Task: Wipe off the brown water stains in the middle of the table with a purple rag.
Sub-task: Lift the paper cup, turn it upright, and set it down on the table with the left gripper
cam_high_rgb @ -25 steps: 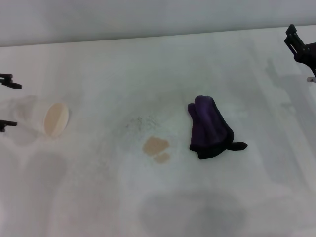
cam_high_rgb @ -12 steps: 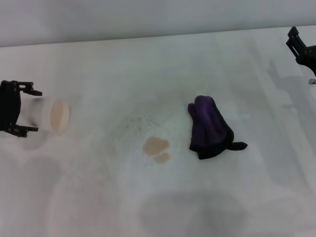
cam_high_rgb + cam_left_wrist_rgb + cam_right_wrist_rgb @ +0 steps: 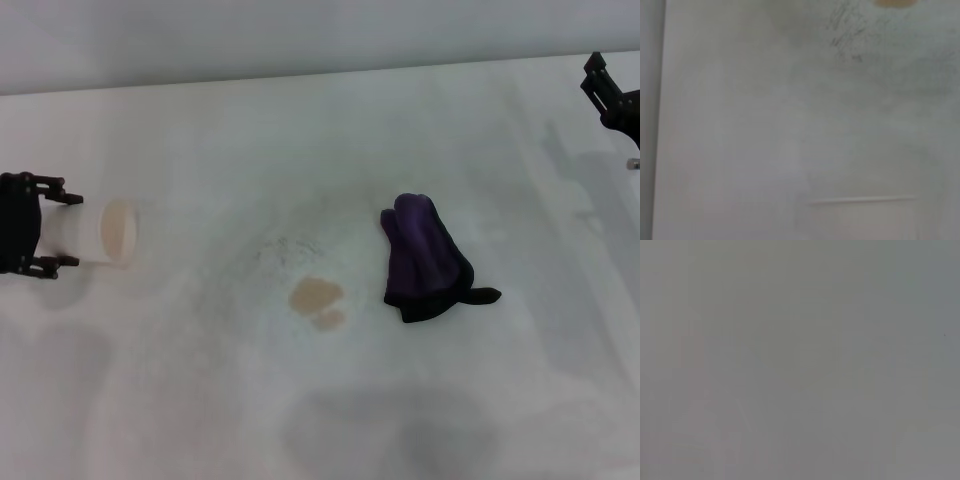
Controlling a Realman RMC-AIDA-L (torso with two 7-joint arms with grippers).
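The table (image 3: 300,130) is a wide white surface with some faint grey marks on it. Near its middle lie the brown water stains (image 3: 318,300), two light tan blotches, the bigger one farther from the robot and the smaller one touching it on the near side. Just behind them there is a faint grey speckled smudge (image 3: 288,249). The purple rag (image 3: 425,258) lies to the right of the stains, near them but not touching; it is bunched in folds, with a black edge along its near side and a short black tail that points to the right. No gripper touches the rag. The left gripper (image 3: 62,232) is at the left edge of the head view, low over the table, and its two dark fingers are still wide open around a white paper cup (image 3: 100,233), just starting to close. The cup lies on its side between them, with its open mouth turned toward the middle of the table, and the inside of the mouth looks light tan. The cup is well apart from the stains. The right gripper (image 3: 612,95) is at the far right edge of the head view, well apart from the rag, and its jaws are wide open. The left wrist view shows the bare table, the grey smudge (image 3: 847,32) and an edge of one tan blotch. The right wrist view shows only plain grey.
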